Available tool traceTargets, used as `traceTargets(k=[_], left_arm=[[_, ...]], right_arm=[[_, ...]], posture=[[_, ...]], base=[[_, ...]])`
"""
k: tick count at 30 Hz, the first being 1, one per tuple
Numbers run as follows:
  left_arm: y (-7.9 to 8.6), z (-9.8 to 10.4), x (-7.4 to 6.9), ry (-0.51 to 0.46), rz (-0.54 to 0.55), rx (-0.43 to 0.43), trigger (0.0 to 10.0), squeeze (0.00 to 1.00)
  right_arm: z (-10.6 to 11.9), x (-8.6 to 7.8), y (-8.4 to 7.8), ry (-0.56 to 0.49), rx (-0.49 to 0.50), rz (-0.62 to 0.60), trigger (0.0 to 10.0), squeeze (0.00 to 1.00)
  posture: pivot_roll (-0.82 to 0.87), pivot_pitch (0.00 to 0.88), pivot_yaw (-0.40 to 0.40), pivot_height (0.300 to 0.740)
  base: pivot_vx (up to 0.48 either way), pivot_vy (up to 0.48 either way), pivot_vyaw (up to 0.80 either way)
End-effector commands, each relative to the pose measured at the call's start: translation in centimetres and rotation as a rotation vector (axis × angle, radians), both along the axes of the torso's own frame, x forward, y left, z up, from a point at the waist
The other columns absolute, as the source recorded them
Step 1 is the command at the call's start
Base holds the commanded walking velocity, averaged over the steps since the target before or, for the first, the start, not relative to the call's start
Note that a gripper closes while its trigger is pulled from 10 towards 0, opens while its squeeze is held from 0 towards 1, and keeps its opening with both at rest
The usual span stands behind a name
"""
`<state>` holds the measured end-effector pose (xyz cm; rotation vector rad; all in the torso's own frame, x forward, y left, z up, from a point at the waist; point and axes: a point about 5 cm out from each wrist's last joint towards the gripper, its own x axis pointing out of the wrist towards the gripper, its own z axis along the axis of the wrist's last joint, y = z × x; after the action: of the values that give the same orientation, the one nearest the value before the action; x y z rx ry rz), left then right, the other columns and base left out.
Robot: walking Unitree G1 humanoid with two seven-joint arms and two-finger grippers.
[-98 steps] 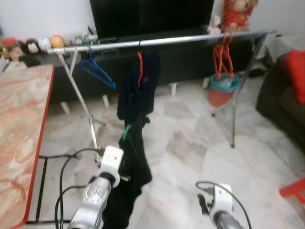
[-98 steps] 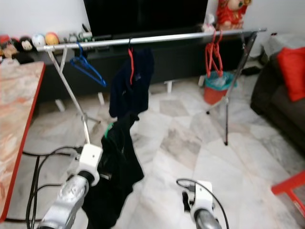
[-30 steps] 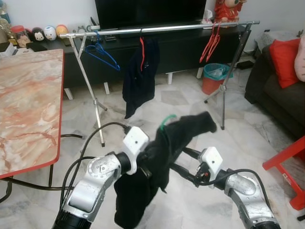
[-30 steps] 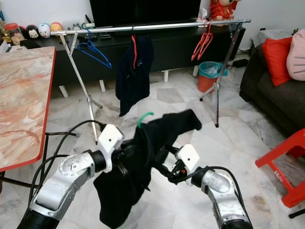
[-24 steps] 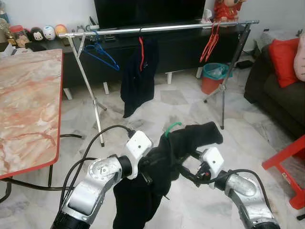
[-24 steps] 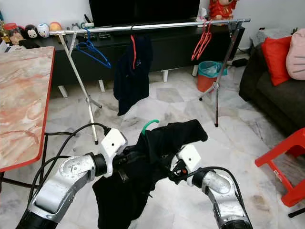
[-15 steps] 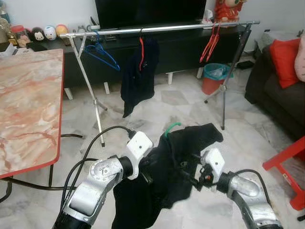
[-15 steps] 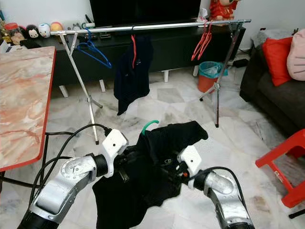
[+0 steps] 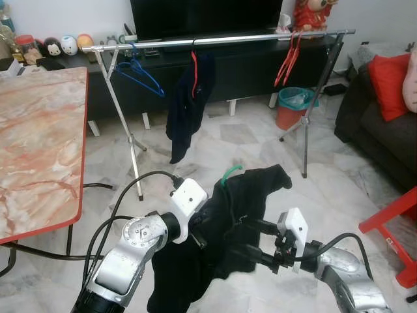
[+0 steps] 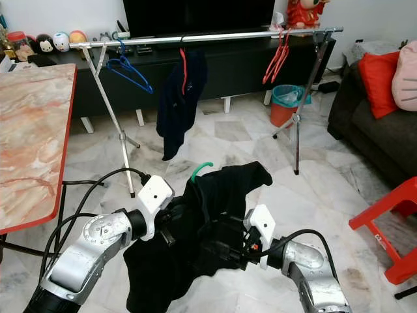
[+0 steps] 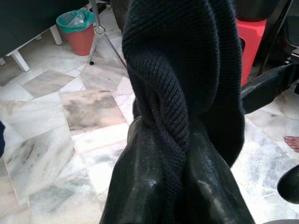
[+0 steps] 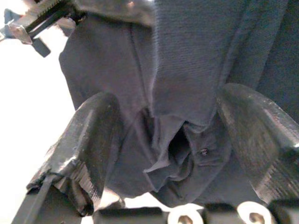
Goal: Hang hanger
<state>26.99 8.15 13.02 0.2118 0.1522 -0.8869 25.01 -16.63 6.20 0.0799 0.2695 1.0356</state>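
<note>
A black knit garment (image 9: pixel 244 199) on a green hanger, whose hook (image 9: pixel 232 173) sticks up, hangs low in front of me. My left gripper (image 11: pixel 173 184) is shut on a bunched fold of the garment; its fingers (image 11: pixel 140 182) press the knit from both sides. My right gripper (image 9: pixel 255 238) is just right of the cloth and open, with its fingers (image 12: pixel 88 149) spread wide and the fabric lying between them. Beyond stands the silver clothes rack (image 9: pixel 221 39), with free bar between its hangers.
The rack holds a blue hanger (image 9: pixel 140 73), a dark garment on a red hanger (image 9: pixel 189 107) and red hangers (image 9: pixel 287 55). Left is a marble table (image 9: pixel 39 143) with black metal legs below. A teal bin (image 9: pixel 294 99), dark sofa (image 9: pixel 381 124) and red stool (image 9: pixel 394 225) stand right.
My right arm has drawn back and up, and its fingers now stand apart at the cloth. The garment's right end is still raised. The left gripper keeps its hold.
</note>
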Motion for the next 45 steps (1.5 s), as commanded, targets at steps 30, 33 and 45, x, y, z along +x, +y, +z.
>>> traceTargets(k=[30,33,45], left_arm=[[-0.1,2.5,1.8,0.012,0.138,-0.213,10.0,0.0],[-0.3,2.9,2.0,0.021,0.143,-0.254,10.0,0.0],[-1.2,3.4,1.4,0.06,0.073,-0.281,10.0,0.0]], right_arm=[[-2.6,0.9,-1.1,-0.067,-0.148,-0.26,10.0,0.0],[-2.5,0.5,-0.7,-0.054,-0.129,-0.215,10.0,0.0],[-2.4,1.7,-1.8,-0.116,-0.177,-0.346,10.0,0.0]], posture=[[-0.02,0.0,-0.029,0.74],[-0.02,0.0,-0.029,0.74],[-0.02,0.0,-0.029,0.74]], base=[[0.0,0.0,0.0],[0.0,0.0,0.0],[0.0,0.0,0.0]])
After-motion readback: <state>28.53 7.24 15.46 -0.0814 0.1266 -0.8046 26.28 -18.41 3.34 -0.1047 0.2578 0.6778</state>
